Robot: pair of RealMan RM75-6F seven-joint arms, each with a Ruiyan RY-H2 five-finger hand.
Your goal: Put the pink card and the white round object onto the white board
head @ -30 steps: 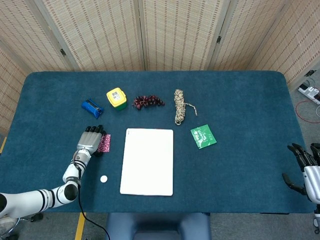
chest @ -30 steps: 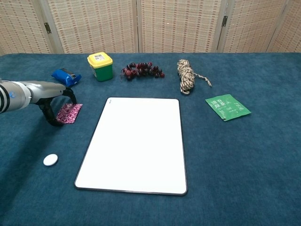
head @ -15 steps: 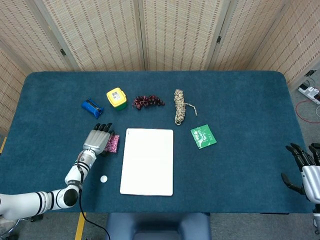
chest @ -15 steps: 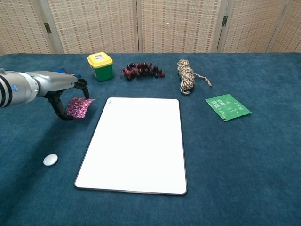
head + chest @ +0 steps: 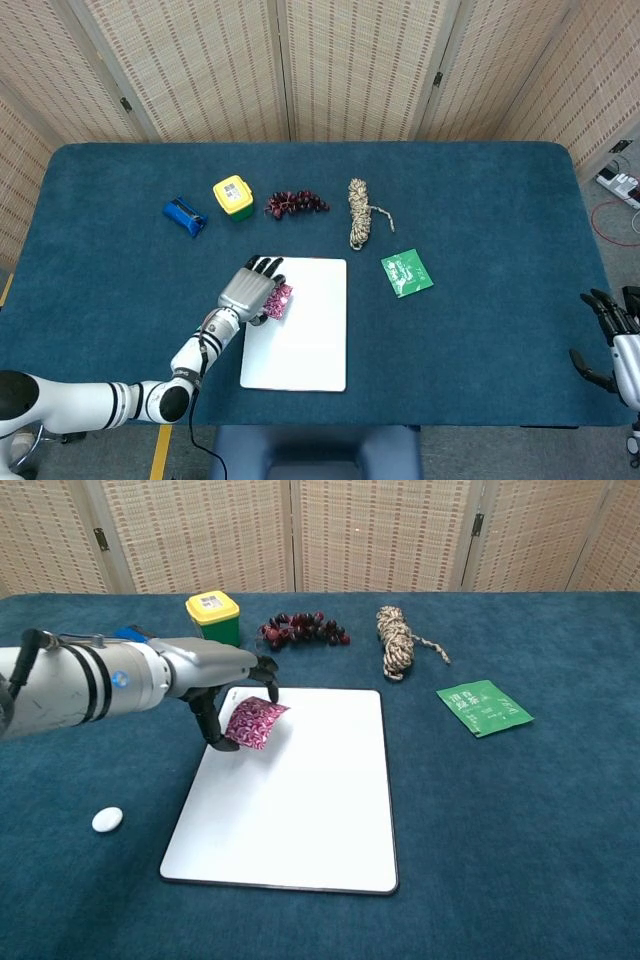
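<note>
My left hand holds the pink patterned card just above the upper left part of the white board. The card is tilted in the fingers. The white round object lies on the blue cloth left of the board's near corner; the head view hides it behind my left arm. My right hand shows at the far right edge of the head view, fingers spread, holding nothing.
Along the back stand a blue object, a yellow-lidded green tub, dark grapes and a coiled rope. A green packet lies right of the board.
My left hand has lifted the pink card off the cloth and carried it right, from beside the board to over its upper left part. The right hand barely moved.
</note>
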